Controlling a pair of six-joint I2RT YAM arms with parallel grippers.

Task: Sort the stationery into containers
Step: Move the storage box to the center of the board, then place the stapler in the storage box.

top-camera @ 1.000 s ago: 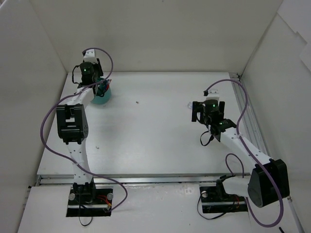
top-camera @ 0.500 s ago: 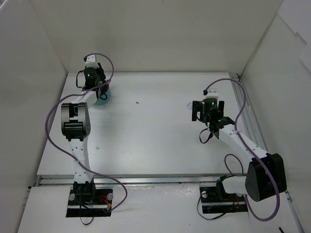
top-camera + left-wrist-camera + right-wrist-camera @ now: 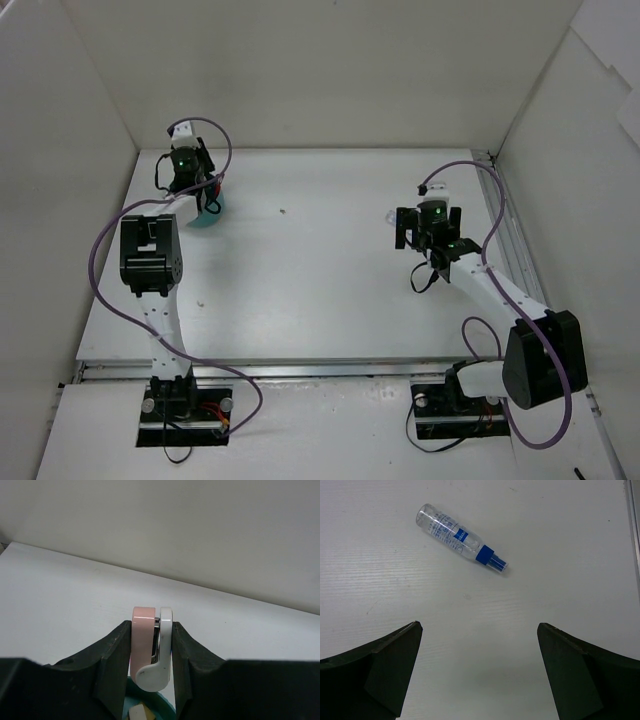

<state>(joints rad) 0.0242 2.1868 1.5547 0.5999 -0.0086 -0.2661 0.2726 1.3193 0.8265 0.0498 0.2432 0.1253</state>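
Pink-and-white piece [image 3: 151,662]: flat pink slab against a glossy white curved part, rounded at the bottom, with a sliver of metal between them. Exact item unclear. It stands upright, pinched between the two matte black fingers of the left gripper [image 3: 152,632], which press on its flat sides. Directly under it, at 6 o'clock in the left wrist view, is the smooth teal rim of the cup [image 3: 163,703], with a small beige block [image 3: 137,712] showing inside. Which compartment the block is in cannot be told.

In the top view the cup [image 3: 209,214] sits at roughly 10 o'clock on the table, round, and partly hidden by the left arm's wrist.

Tube [image 3: 461,538]: a clear plastic cylinder with a blue label band and blue cap, lying flat on the table [image 3: 560,555] at about 11 o'clock in the right wrist view. Its rounded end points to 10 o'clock and its cap end to 4 o'clock. The right gripper [image 3: 477,630] is above the surface with its dark fingers spread wide. It holds nothing, and the tube lies beyond the fingertips, not touching them. In the top view this gripper [image 3: 418,232] is at about 2 o'clock on the table, well apart from the cup.

The table is matte white and faintly ribbed. Plain white panels [image 3: 330,70] enclose it, and purple cables [image 3: 100,250] loop along both arms.
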